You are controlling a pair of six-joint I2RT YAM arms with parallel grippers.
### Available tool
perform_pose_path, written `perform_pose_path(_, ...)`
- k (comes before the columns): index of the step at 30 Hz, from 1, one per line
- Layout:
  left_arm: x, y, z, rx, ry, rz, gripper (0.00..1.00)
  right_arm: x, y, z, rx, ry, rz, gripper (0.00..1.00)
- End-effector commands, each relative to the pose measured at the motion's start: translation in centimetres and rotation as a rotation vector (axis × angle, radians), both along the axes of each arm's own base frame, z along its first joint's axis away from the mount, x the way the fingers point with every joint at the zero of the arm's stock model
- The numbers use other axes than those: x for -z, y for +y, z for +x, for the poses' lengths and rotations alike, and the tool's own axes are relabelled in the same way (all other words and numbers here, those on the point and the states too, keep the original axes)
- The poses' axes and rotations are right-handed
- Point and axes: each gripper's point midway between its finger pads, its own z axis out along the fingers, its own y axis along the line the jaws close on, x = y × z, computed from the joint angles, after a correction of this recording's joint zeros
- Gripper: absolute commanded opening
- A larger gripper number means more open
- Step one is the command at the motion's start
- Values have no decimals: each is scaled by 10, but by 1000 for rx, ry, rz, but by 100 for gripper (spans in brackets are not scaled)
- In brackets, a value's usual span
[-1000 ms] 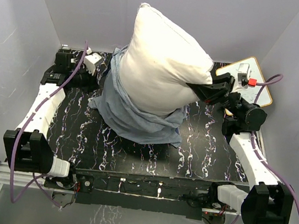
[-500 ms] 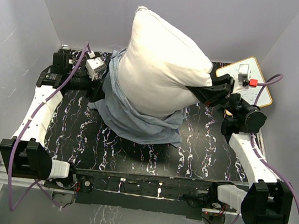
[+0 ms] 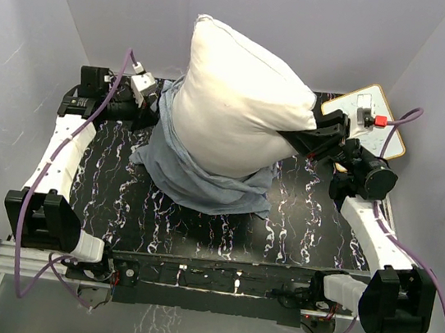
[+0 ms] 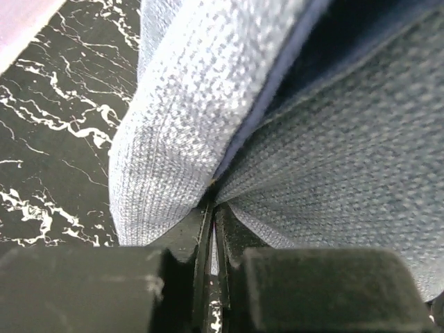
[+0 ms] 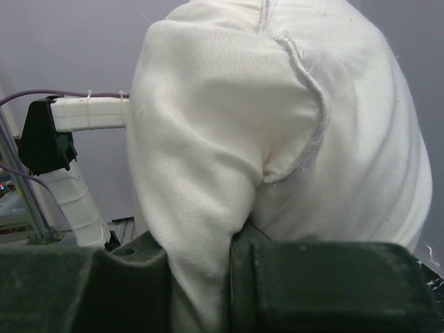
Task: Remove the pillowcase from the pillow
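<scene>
left gripper: fingers blurred along the frame bottom. How deep the fold sits between the jaws is hidden by the grey-blue woven fabric pillowcase, which runs off the top and right edges ahead of the jaws.

right gripper: fingertips buried under a corner of the plump white fabric pillow, cut off at the top edge above the jaws.

top view: pillow's lower end is hidden inside the pillowcase. Small red part on the right arm's wrist, behind the right jaws, is too small to identify.

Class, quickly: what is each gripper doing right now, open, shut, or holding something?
Left gripper: shut on the pillowcase.
Right gripper: shut on the pillow.
</scene>
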Motion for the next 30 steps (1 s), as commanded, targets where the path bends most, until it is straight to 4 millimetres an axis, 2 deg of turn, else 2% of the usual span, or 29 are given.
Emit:
perform_pose_path(1, 5, -4, -14, 56, 24, 8, 0, -35, -2, -15, -17, -74, 69, 8)
perform_pose_path(5, 21, 0, -26, 46, 57, 34, 0, -44, -5, -14, 1, -80, 102, 8)
perform_pose_path(13, 74, 26, -23, -71, 122, 148, 0, -63, -18, -9, 105, -94, 182, 8)
perform_pose_path(16, 101, 44, -21, -137, 139, 241, 0, -68, -38, 12, 283, -67, 252, 8)
perform_pose_path(19, 100, 51, -23, -167, 124, 272, 0, -63, -58, 37, 473, -4, 276, 8)
perform_pose_path(21, 99, 50, -29, -159, 158, 260, 41, -56, -68, 46, 546, 31, 286, 8)
perform_pose_path(22, 97, 49, -32, -151, 177, 251, 53, -52, -69, 47, 555, 43, 285, 8)
perform_pose_path(24, 94, 46, -37, -127, 200, 241, 73, -44, -67, 49, 551, 61, 268, 8)
perform_pose_path(25, 94, 46, -40, -115, 206, 242, 91, -39, -66, 50, 545, 70, 260, 8)
perform_pose_path(26, 95, 45, -42, -106, 210, 244, 96, -34, -64, 51, 539, 82, 252, 8)
perform_pose_path(30, 116, 45, -47, -53, 270, 263, 97, -14, -57, 53, 503, 113, 214, 8)
